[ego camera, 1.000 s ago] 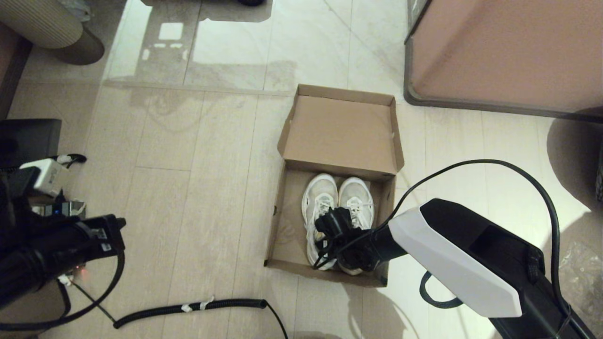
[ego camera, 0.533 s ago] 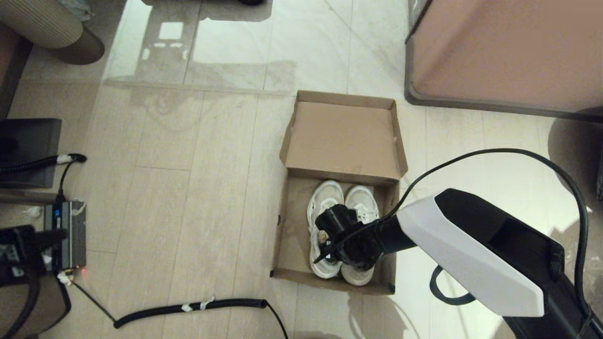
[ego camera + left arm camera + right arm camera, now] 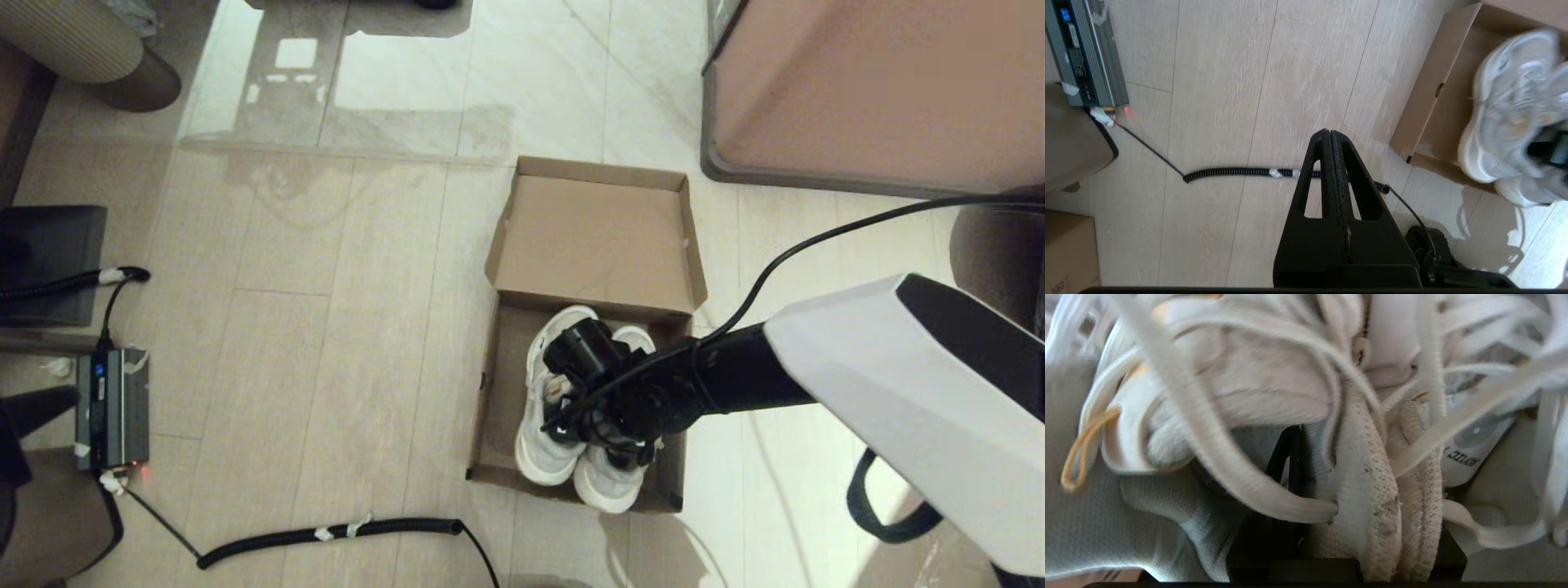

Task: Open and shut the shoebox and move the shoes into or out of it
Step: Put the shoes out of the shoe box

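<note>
Head view: the right gripper [image 3: 600, 425] holds the white sneakers [image 3: 563, 441] by their inner collars, heels over the near wall of the open shoebox [image 3: 600, 237]. Lift straight until the soles clear that wall, I judge.

Left wrist view: the left gripper [image 3: 1331, 143], fingers pressed together and empty, hangs over floor beside the box.

Right wrist view: dark fingers [image 3: 1286, 457] pinch mesh and laces, clamped tight.

The shoebox [image 3: 594, 237] is plain brown cardboard, dull and smooth. The shoes [image 3: 545, 445] are white cloth with bumpy mesh and soft laces. The floor [image 3: 326, 269] tiles look shiny.
</note>
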